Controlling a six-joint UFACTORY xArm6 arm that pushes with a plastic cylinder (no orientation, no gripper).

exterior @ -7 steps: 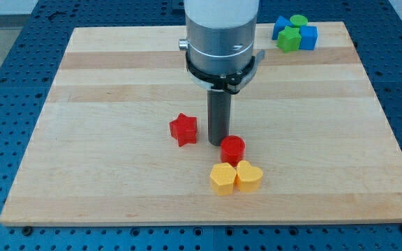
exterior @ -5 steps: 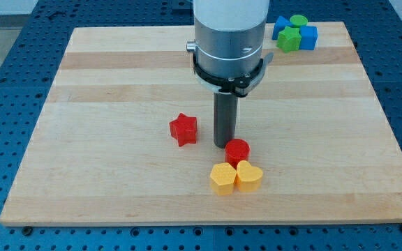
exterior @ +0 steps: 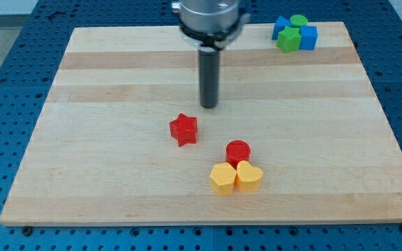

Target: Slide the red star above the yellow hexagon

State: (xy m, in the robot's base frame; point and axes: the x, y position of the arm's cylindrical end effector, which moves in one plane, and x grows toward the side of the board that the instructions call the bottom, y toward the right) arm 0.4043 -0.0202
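The red star (exterior: 183, 129) lies left of the board's middle. The yellow hexagon (exterior: 222, 179) lies lower and to the right, touching a yellow heart (exterior: 248, 176) on its right. A red cylinder (exterior: 238, 151) sits just above the two yellow blocks. My tip (exterior: 209, 105) stands above and slightly right of the red star, apart from it and from every block.
A cluster of blue and green blocks (exterior: 294, 33) sits at the board's top right corner. The wooden board (exterior: 117, 84) lies on a blue perforated table.
My tip has moved up the view and slightly left, away from the red cylinder, which shifted slightly right and down before that. The red star has not moved.
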